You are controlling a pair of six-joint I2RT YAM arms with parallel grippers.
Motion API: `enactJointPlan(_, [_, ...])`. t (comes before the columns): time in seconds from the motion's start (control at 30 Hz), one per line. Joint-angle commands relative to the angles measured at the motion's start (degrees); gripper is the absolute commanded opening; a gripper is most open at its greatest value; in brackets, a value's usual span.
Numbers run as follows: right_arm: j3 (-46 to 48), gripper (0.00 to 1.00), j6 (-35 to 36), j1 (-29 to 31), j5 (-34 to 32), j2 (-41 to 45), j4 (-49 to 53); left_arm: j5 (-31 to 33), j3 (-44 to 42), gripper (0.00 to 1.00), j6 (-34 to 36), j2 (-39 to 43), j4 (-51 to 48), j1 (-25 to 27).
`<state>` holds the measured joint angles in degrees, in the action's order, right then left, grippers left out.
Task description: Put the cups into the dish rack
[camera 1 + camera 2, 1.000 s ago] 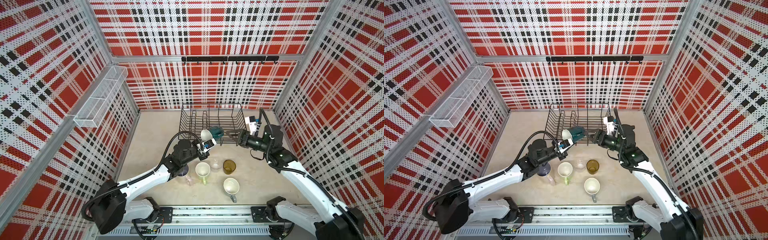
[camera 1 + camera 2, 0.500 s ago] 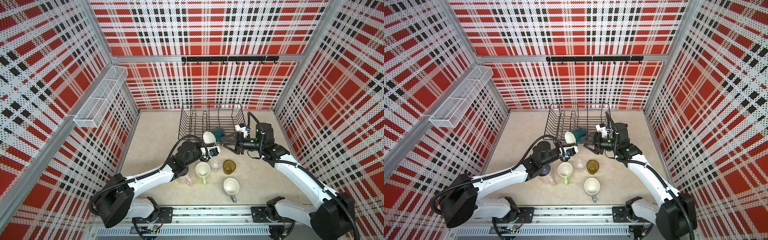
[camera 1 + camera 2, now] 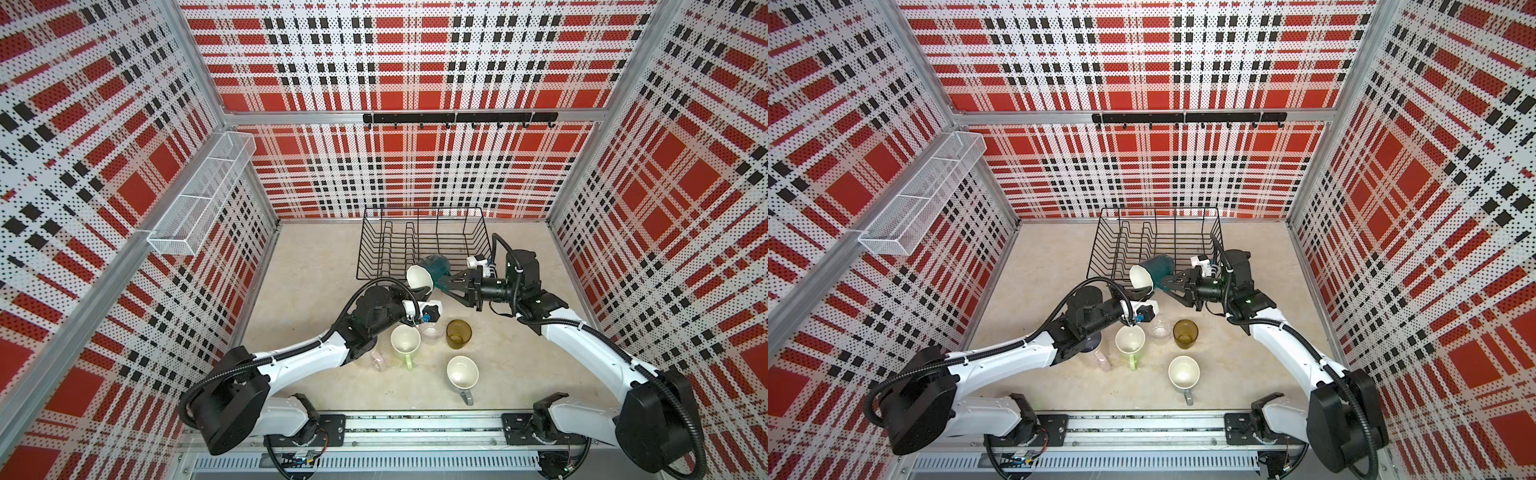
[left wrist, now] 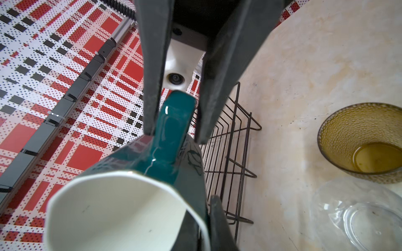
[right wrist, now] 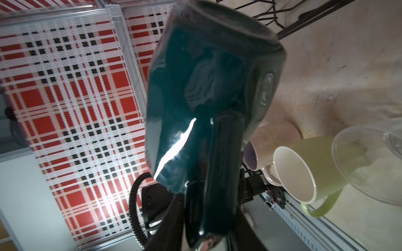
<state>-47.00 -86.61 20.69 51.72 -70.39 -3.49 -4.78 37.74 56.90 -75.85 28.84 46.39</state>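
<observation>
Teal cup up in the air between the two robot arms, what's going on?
The left end effector holds the teal mug by its rim, tipped sideways in front of the dish rack. The right end effector has its fingers on either side of the handle, like a hand-over; whether it squeezes yet is unclear. No cup is in the rack. The green mug, grey mug, amber tumbler, clear glass and pink mug wait on the table.

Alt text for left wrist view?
A dark teal mug, white inside, fills the foreground, its rim pinched by the left gripper, with the right gripper straddling its handle. Beyond it, the dish rack, an amber tumbler and a clear glass sit on the beige table.
</observation>
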Motion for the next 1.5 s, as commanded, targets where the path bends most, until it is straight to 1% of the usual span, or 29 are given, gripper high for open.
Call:
enactJointPlan(0.0, [1.1, 0.26, -5.1, -0.3, -1.4, -0.9, -6.7, 0.1, 0.2, 0.00, 1.6, 0.2, 10.7, 0.9])
enactJointPlan(0.17, [0.4, 0.23, -5.3, -0.3, -1.7, -1.7, -7.1, 0.1, -0.1, 0.00, 1.5, -0.9, 12.3, 1.1])
enactJointPlan(0.2, [0.3, 0.20, -5.3, -0.3, -2.1, -1.8, -6.9, 0.1, -0.1, 0.00, 1.5, -1.0, 12.8, 1.1])
enactJointPlan(0.23, [0.3, 0.13, -5.2, -0.3, -2.5, -1.8, -6.8, 0.2, -0.1, 0.00, 1.5, -1.3, 13.3, 1.1])
enactJointPlan(0.33, [0.2, 0.02, -4.8, -0.3, -3.9, -1.7, -6.7, 1.2, 0.3, 0.00, 1.0, -2.1, 14.1, 1.1])
enactJointPlan(0.37, [0.2, 0.00, -4.6, -0.3, -4.6, -1.6, -7.1, 1.5, 0.3, 0.00, 0.9, -2.4, 14.3, 1.1])
enactJointPlan(0.43, [0.0, 0.00, -3.5, -0.3, -6.5, -1.5, -7.5, 2.1, 0.4, 0.00, 0.4, -3.0, 15.0, 1.1])
enactJointPlan(0.47, [-0.2, 0.00, -2.9, -0.4, -7.4, -1.5, -7.9, 2.3, 0.5, 0.08, 0.1, -3.3, 15.3, 1.1])
enactJointPlan(0.5, [-0.2, 0.00, -2.5, -0.4, -8.7, -1.4, -9.0, 2.6, 0.4, 0.30, -0.2, -3.6, 15.6, 1.2])
enactJointPlan(0.53, [0.0, 0.00, -2.4, -0.5, -10.0, -1.4, -10.6, 2.9, 0.4, 0.45, -0.4, -3.8, 15.8, 1.2])
enactJointPlan(0.63, [0.1, 0.00, -1.4, -1.0, -12.3, -2.1, -15.9, 3.3, 0.1, 0.64, -0.9, -4.1, 15.9, 1.5])
enactJointPlan(0.67, [-0.4, 0.00, -0.5, -1.2, -12.5, -2.6, -16.4, 3.5, -0.1, 0.67, -1.1, -4.1, 16.0, 1.6])
enactJointPlan(0.77, [-2.9, 0.00, 4.7, -2.0, -14.0, -4.7, -15.9, 4.0, -0.6, 0.70, -1.9, -3.9, 16.0, 1.8])
enactJointPlan(0.87, [-6.2, 0.00, 12.7, -2.6, -17.3, -6.4, -11.1, 4.4, -1.3, 0.71, -2.9, -3.1, 16.0, 1.9])
enactJointPlan(0.97, [-10.8, 0.00, 23.9, -2.6, -23.0, -7.9, -3.0, 5.0, -2.3, 0.71, -4.3, -1.9, 16.0, 1.9])
enactJointPlan(1.03, [-13.8, 0.00, 31.8, -2.7, -28.3, -8.9, 2.1, 5.4, -3.1, 0.72, -5.6, -0.7, 16.0, 1.9])
enactJointPlan(1.13, [-16.8, 0.00, 41.1, -2.7, -34.7, -10.9, 5.5, 6.1, -3.9, 0.73, -8.1, 1.0, 16.0, 1.7])
enactJointPlan(1.17, [-17.5, 0.00, 43.6, -2.7, -35.8, -11.7, 5.7, 6.6, -3.8, 0.73, -9.5, 1.5, 16.0, 1.5])
enactJointPlan(1.27, [-19.8, 0.00, 51.8, -2.7, -39.0, -14.2, 5.8, 8.5, -2.8, 0.77, -16.8, 3.8, 14.0, 0.4])
enactJointPlan(1.37, [-21.7, 0.00, 60.1, -2.7, -43.0, -17.4, 4.5, 8.6, -0.7, 0.79, -24.8, 6.4, 9.8, -2.6])
enactJointPlan(1.47, [-24.6, 0.00, 67.9, -2.7, -47.0, -22.2, 4.0, 12.0, -0.3, 0.82, -31.3, 8.6, 8.5, -5.6])
